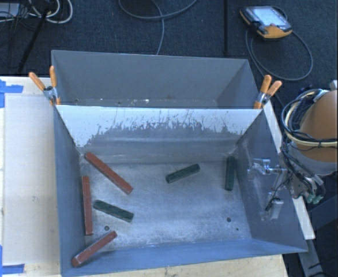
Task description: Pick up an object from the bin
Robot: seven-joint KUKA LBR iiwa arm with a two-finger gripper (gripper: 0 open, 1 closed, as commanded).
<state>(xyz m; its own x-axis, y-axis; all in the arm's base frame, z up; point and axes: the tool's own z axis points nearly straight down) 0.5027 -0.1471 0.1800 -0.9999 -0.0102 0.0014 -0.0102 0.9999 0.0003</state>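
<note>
Camera view, gripper (271, 203) low over the bin's (157, 91) right wall, can't tell if open, three brown sticks (108, 173), three green sticks (183, 173).

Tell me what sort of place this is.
Probably a robotics lab: a cabled robot arm reaches into a metal bin of loose bars, with a handheld pendant and cords on the floor.

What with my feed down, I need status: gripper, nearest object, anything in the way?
Gripper over grey metal bin's right wall. Nearest: dark green short bar, lying by that wall, untouched. Nothing between them.
</note>
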